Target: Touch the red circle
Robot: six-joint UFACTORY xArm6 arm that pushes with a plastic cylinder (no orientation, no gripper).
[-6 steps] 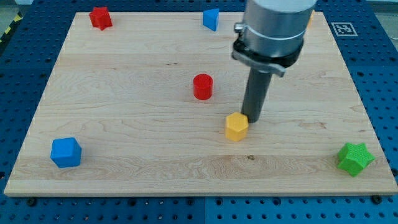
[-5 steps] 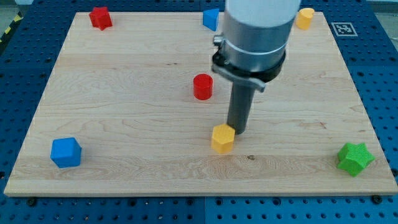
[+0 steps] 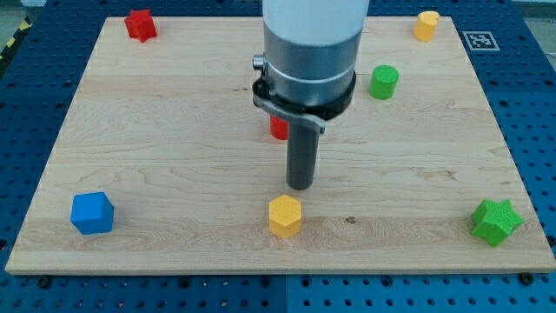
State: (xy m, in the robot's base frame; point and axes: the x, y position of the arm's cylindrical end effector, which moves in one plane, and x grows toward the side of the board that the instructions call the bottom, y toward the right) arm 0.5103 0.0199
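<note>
The red circle (image 3: 278,129) is a short red cylinder near the board's middle; the arm's body hides most of it, and only its lower left edge shows. My tip (image 3: 301,186) rests on the board below and slightly right of the red circle, apart from it. A yellow hexagon block (image 3: 285,216) lies just below and left of my tip, with a small gap between them.
A red star block (image 3: 139,24) is at the top left, a blue cube (image 3: 92,213) at the bottom left. A green cylinder (image 3: 384,82) and a yellow block (image 3: 426,25) are at the upper right. A green star (image 3: 496,221) is at the bottom right.
My tip moved left and pushed the yellow hexagon down and to the left, then came off it. The arm now covers the red circle and the blue block at the top; the green cylinder is uncovered.
</note>
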